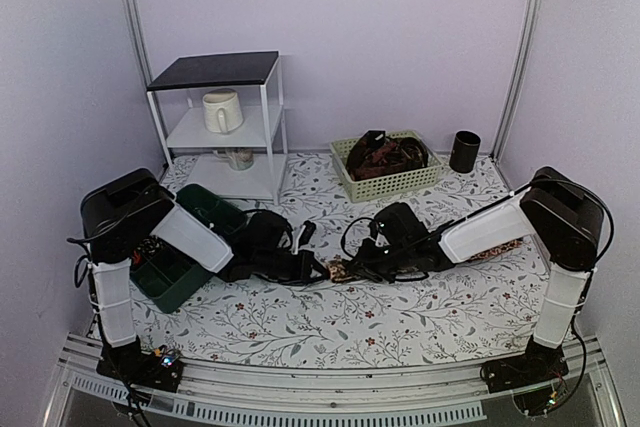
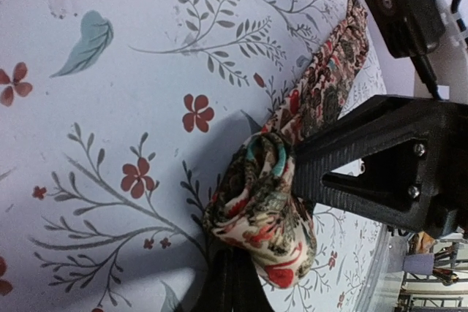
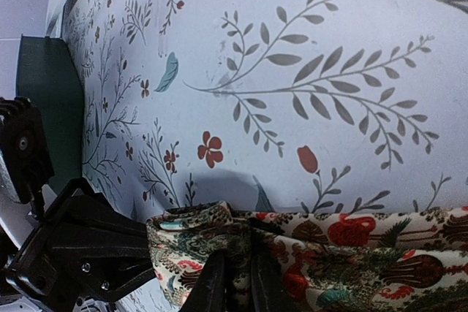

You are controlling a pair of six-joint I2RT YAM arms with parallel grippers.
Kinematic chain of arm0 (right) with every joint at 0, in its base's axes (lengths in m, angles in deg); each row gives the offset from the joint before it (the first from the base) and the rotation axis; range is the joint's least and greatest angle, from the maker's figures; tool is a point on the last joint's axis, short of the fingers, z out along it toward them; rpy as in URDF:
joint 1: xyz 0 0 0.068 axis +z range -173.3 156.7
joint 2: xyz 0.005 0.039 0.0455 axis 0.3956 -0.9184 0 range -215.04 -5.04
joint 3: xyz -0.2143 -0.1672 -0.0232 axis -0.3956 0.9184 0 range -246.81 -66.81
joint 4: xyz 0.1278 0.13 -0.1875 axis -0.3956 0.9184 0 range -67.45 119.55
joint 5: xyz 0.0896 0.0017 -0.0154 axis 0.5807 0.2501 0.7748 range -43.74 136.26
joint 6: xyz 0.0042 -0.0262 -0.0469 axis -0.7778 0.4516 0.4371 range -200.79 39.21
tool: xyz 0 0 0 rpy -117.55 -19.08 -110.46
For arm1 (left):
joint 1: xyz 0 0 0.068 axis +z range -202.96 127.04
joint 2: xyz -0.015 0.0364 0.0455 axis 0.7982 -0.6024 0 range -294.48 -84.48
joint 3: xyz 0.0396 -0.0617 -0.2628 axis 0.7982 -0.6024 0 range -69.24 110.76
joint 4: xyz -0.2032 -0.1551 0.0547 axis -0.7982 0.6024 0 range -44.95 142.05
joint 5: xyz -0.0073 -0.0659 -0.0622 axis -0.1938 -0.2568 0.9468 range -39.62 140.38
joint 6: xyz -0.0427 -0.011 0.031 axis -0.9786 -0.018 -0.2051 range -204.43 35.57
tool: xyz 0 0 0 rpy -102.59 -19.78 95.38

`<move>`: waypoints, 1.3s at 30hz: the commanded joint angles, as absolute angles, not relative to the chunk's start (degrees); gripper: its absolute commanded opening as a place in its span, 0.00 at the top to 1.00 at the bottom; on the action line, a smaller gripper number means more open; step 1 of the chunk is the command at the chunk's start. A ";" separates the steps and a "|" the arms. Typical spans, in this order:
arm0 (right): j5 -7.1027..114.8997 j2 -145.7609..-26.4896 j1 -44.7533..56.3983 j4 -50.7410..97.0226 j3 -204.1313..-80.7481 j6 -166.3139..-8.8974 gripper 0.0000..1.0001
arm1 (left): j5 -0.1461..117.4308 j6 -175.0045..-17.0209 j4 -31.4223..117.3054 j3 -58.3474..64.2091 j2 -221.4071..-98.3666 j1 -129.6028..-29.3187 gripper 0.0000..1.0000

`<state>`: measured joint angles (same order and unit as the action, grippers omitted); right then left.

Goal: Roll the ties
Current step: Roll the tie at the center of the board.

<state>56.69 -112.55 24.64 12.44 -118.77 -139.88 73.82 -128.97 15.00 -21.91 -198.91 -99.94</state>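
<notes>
Barely begun, by the look of it: one tie (image 2: 322, 85) lies on the bench (image 1: 400, 317), on the near side of the basket (image 1: 352, 185), with only its end wound into a small coil (image 2: 259, 210). The left hand (image 2: 232, 274) is fully closed, its tips pinching the coil's core. The right hand (image 3: 238, 279) is nearly closed on the fabric just beside the coil. Most of the strip is left to wind, and more ties (image 1: 385, 155) sit heaped, unrolled, in the basket. Open bench runs nearward from the basket, and a green bin (image 1: 165, 287) stands well to its left, so rolling along the strip looks unobstructed.
</notes>
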 commanded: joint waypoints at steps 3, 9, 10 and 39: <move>53.82 -110.32 24.66 15.09 -116.31 -139.27 0.83 | 72.20 -128.66 18.86 -20.04 -200.56 -100.87 1.00; 53.23 -108.30 24.62 15.33 -115.89 -138.65 0.80 | 75.36 -128.72 11.26 -19.60 -199.88 -100.80 1.00; 53.17 -107.81 24.60 15.46 -115.90 -138.48 0.79 | 75.75 -128.79 10.79 -19.32 -199.88 -100.79 1.00; 56.22 -106.97 22.12 12.97 -114.14 -135.17 0.88 | 79.12 -129.12 11.02 -13.05 -202.83 -101.18 1.00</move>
<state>54.97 -108.81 22.65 14.10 -115.36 -136.14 78.17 -129.05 12.58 -14.48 -201.19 -100.31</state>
